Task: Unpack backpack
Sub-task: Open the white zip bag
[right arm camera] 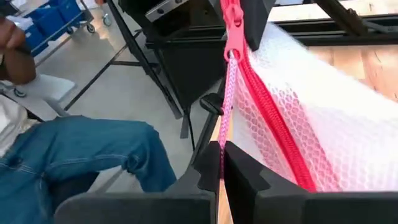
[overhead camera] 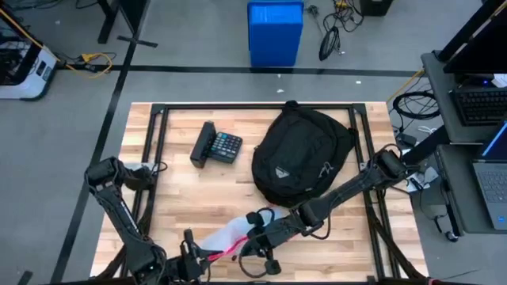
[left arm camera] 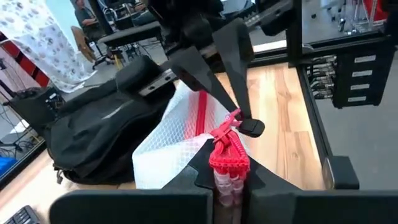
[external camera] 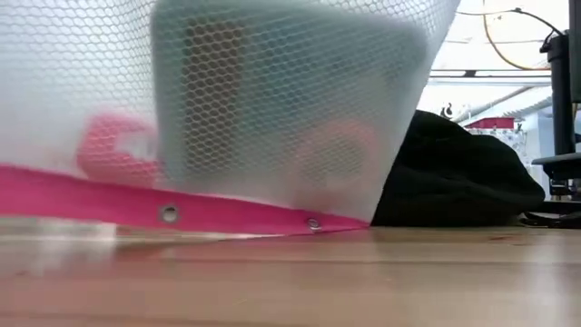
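Note:
The black backpack (overhead camera: 297,154) lies flat on the wooden table, right of centre, with no gripper touching it. Near the table's front edge a white mesh pouch (overhead camera: 226,236) with a pink zipper is held between my two grippers. My left gripper (overhead camera: 194,255) is shut on the pouch's left end, and my right gripper (overhead camera: 255,229) is shut on the zipper's pull cord. In the low view the pouch (external camera: 227,109) fills most of the picture. Its pink lower edge (external camera: 182,213) rests on the table, and the backpack (external camera: 454,177) is behind it. My left gripper pinches the bunched pink zipper end (left arm camera: 228,158) of the pouch between its two fingers, coming level from the table's left. The pouch stretches away from the fingers toward the other gripper. My right gripper pinches the thin pink pull cord (right arm camera: 227,99) of the zipper between its fingertips. The cord runs straight from the fingers to the slider (right arm camera: 232,53) and looks taut.
A black calculator (overhead camera: 216,146) lies on the table left of the backpack. A black metal frame (overhead camera: 158,111) runs around the table top. In the right wrist view a person's leg in blue jeans (right arm camera: 93,155) stands beyond the table's front edge.

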{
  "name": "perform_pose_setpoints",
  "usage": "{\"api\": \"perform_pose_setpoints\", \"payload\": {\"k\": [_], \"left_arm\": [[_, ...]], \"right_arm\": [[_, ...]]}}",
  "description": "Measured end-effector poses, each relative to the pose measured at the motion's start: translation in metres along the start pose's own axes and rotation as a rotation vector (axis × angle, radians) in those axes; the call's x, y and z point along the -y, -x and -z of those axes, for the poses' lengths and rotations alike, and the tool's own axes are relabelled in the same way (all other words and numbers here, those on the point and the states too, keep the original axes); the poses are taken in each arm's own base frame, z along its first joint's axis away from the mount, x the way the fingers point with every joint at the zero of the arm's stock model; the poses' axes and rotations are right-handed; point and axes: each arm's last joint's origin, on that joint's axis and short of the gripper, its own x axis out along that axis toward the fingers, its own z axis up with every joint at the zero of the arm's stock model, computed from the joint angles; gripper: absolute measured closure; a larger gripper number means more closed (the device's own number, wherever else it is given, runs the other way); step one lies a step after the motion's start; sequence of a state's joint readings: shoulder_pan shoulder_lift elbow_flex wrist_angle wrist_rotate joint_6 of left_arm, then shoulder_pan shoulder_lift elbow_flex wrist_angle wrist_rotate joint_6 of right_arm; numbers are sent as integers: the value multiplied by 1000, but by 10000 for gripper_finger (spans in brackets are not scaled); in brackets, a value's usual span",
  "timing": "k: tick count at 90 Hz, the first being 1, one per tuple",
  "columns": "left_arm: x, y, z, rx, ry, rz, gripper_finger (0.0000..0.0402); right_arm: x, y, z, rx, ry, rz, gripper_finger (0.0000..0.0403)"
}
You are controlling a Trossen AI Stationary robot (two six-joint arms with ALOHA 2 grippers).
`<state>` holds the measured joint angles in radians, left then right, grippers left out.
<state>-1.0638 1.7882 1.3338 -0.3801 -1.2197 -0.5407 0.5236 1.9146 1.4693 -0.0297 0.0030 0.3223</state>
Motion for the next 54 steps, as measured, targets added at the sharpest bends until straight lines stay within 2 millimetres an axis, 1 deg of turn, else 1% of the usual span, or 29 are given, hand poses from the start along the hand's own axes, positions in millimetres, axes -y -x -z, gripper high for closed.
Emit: {"api": "perform_pose_setpoints", "payload": {"k": [12,27,35,44,54], "left_arm": [[0,2,1,2,-6,2,401],[1,7,2,4,-23,5,401],[2,9,2,7,-21,11,401],[2,9,2,7,-21,10,401],[2,9,2,8,-19,10,401]], "right_arm": [[-10,0,5,-24,-7,-16,402],[-16,2,22,-170,-53,8,402],[-17,5,26,-207,-79,31,402],[-20,5,25,-181,-60,51,402],[-21,3,14,-64,21,60,402]]}}
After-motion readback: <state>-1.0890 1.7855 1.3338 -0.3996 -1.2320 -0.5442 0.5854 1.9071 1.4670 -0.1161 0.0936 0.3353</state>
